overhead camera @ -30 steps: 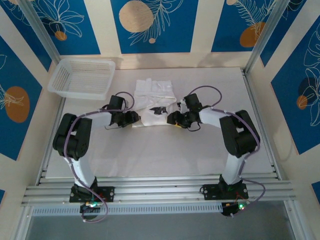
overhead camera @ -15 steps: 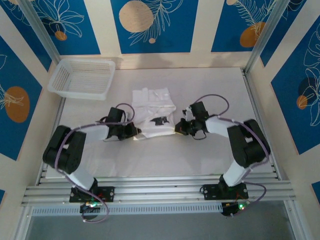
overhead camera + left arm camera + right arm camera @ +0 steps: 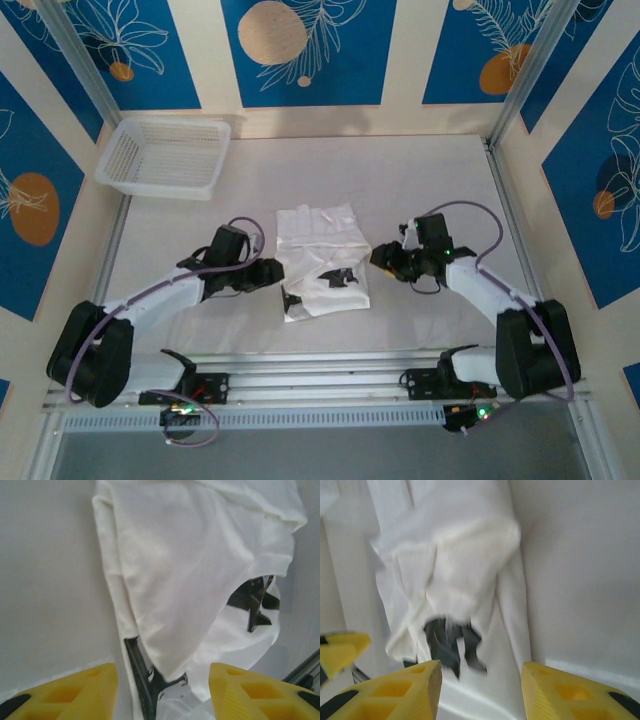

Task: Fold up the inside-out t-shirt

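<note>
Inside-out t-shirt (image 3: 322,240) lies rumpled mid-bench (image 3: 440,170), between the arms. Left gripper (image 3: 277,271) and right gripper (image 3: 379,258) both spread, holding nothing. Risk: thin cloth bunches, so a pinch catches 2 layers and skews the fold.

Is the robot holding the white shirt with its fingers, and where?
Nothing is held. The left fingers and right fingers stand open, and the t-shirt lies loose between them.
</note>
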